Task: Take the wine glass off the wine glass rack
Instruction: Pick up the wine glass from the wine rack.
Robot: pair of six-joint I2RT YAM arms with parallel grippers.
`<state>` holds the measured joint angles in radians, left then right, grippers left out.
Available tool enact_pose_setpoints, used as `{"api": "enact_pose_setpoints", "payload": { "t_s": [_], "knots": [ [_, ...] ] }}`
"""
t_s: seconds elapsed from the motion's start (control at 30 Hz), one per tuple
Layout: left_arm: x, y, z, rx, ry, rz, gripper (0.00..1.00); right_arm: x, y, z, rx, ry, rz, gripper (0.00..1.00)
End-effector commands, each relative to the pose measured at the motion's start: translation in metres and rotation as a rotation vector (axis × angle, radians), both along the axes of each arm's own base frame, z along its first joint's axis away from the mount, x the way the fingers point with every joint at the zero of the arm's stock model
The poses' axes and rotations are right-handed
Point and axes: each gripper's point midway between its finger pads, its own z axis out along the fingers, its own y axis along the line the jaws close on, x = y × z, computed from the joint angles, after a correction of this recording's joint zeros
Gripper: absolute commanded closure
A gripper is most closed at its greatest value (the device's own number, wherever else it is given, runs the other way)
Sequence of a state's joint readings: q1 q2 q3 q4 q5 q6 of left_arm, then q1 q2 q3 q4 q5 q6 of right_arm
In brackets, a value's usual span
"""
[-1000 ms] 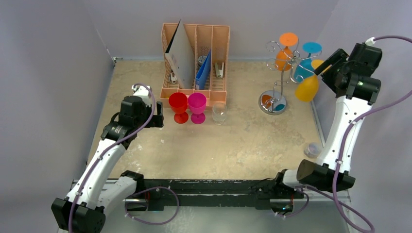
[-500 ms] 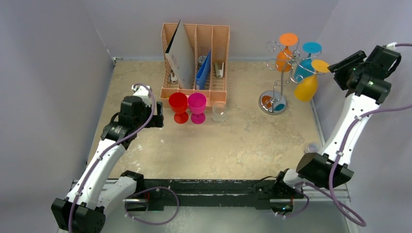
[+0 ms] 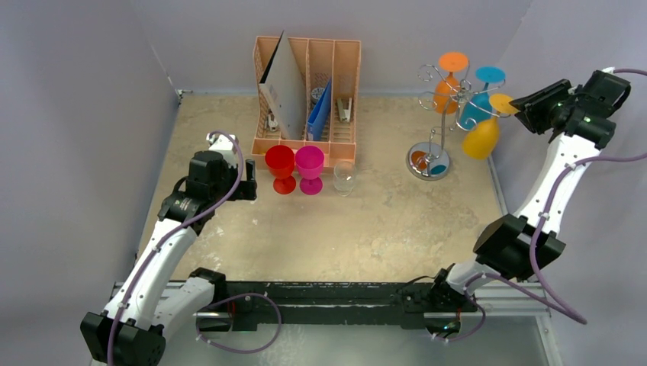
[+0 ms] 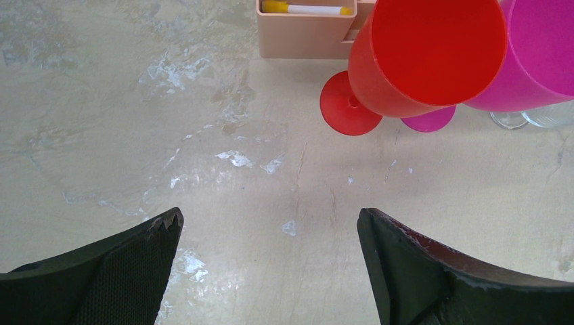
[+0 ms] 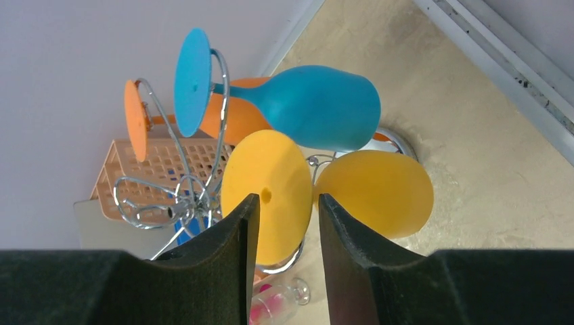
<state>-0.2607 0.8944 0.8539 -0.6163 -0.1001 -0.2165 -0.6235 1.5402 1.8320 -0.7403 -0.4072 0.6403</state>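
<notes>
Left pincer (image 4: 269, 223): I am holding it wide open above the bench (image 4: 135, 101), gripping nothing; both fingers are running off the bottom edge.
Red goblet (image 4: 426, 54): standing by a pink goblet (image 4: 541, 54), which is getting cut off.
Wine glass rack (image 3: 427, 162): standing at the right, its wires hard to separate.
Yellow wine glass (image 3: 482, 137): hanging bowl-down from the rack.
Right pincer (image 5: 288, 203): I am holding it part-open, gripping nothing, fingers framing the glass's foot; touching or not, I cannot tell.
</notes>
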Motion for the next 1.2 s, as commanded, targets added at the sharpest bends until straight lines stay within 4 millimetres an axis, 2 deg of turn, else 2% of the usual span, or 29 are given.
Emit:
{"api": "enact_pose_setpoints", "payload": {
  "t_s": [0.0,0.1,0.23,0.5,0.7,0.93,1.17],
  "knots": [
    [0.006,0.000,0.020,-0.003,-0.066,-0.010,0.01,0.006,0.001,0.016,-0.003,-0.052,0.030,0.62],
    [0.006,-0.001,0.019,-0.005,-0.063,-0.015,0.01,0.006,-0.002,0.017,-0.027,-0.063,0.021,0.67],
    [0.006,-0.001,0.019,-0.007,-0.063,-0.017,0.01,0.004,0.002,0.016,-0.023,-0.071,0.026,0.68],
    [0.007,-0.002,0.019,-0.007,-0.061,-0.019,0.01,0.000,0.011,0.021,-0.010,-0.091,0.051,0.79],
    [0.007,-0.002,0.019,-0.009,-0.062,-0.020,0.01,-0.004,0.019,0.023,-0.013,-0.099,0.071,0.81],
    [0.006,-0.003,0.020,-0.011,-0.066,-0.023,0.01,-0.005,0.031,0.027,-0.025,-0.096,0.109,0.97],
    [0.006,-0.002,0.021,-0.009,-0.067,-0.019,0.01,-0.007,0.037,0.032,-0.029,-0.106,0.115,1.00]
  ]
}}
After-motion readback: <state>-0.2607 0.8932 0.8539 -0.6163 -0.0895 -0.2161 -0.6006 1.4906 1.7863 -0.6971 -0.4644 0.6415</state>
